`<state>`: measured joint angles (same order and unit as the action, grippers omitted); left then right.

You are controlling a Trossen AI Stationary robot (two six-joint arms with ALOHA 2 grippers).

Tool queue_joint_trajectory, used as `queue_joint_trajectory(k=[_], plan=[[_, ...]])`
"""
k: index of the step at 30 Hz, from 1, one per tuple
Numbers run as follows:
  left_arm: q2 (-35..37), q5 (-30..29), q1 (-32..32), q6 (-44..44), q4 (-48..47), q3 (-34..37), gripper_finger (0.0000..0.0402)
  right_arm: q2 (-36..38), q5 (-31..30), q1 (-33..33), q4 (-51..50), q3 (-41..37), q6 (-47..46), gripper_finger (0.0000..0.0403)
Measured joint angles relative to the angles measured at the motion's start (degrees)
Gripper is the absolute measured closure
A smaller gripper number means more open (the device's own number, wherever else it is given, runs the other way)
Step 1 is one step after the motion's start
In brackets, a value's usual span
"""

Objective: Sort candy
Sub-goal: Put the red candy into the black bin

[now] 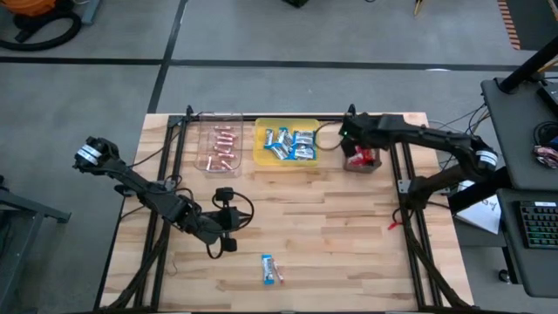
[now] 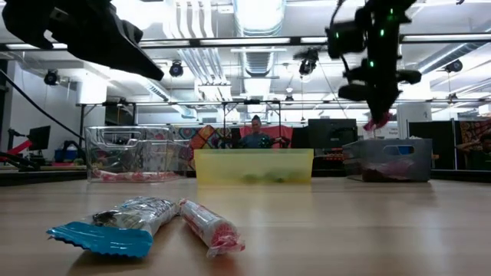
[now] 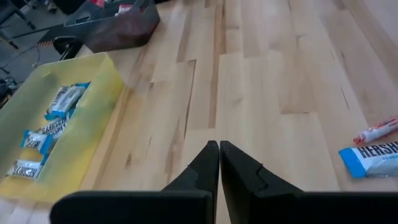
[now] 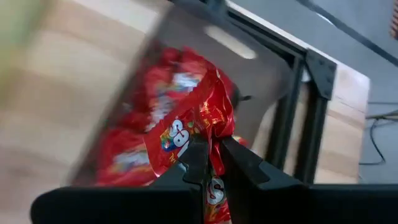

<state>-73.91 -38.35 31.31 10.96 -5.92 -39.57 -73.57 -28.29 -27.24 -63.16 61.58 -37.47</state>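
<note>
My right gripper (image 4: 211,155) hangs over the dark tray (image 4: 249,50) at the table's far right, shut on a red candy packet (image 4: 186,134). More red packets (image 4: 127,162) lie in that tray. My left gripper (image 3: 219,155) hovers shut and empty over the near-left part of the table (image 1: 231,244). A blue-and-white bar (image 1: 271,269) and a thin pinkish stick (image 2: 211,226) lie flat on the wood near the front edge. Blue-and-white bars (image 1: 290,144) fill the yellow tray (image 1: 259,157). Pinkish sticks (image 1: 220,148) lie in the clear tray (image 1: 202,131). My right gripper pinches the red packet between its two fingers at a crumpled part (image 4: 216,134) of the wrapper. The fingers slant down from above. The packet is lifted clear, and its end hangs below the fingertips (image 2: 378,121) above the dark tray (image 2: 387,161).
The three trays stand in a row along the far edge: clear (image 2: 130,153), yellow (image 2: 253,165), dark. Black frame rails (image 1: 410,218) run along the table's left and right sides. Bare wood lies between the trays and the loose candy.
</note>
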Motion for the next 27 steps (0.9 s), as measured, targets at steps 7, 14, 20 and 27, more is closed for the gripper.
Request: queue_joint_trajectory(k=[7, 14, 20, 27], plan=[[0.0, 0.0, 0.0, -0.2, -0.1, 0.0, 0.0402, -1.2, 1.1, -8.7, 12.7, -6.3, 5.7, 0.0375], [0.0, 0.0, -0.1, -0.2, -0.1, 0.0, 0.0402, -3.7, 4.6, -11.3, 20.5, -7.7, 10.1, 0.0375], [0.0, -0.1, -0.1, -0.2, -0.1, 0.0, 0.0402, -6.2, 4.5, -11.3, 22.2, -7.7, 11.0, 0.0374], [0.0, -0.1, -0.1, -0.2, -0.1, 0.0, 0.0402, -7.6, 4.5, -11.3, 22.4, -7.7, 11.1, 0.0371]])
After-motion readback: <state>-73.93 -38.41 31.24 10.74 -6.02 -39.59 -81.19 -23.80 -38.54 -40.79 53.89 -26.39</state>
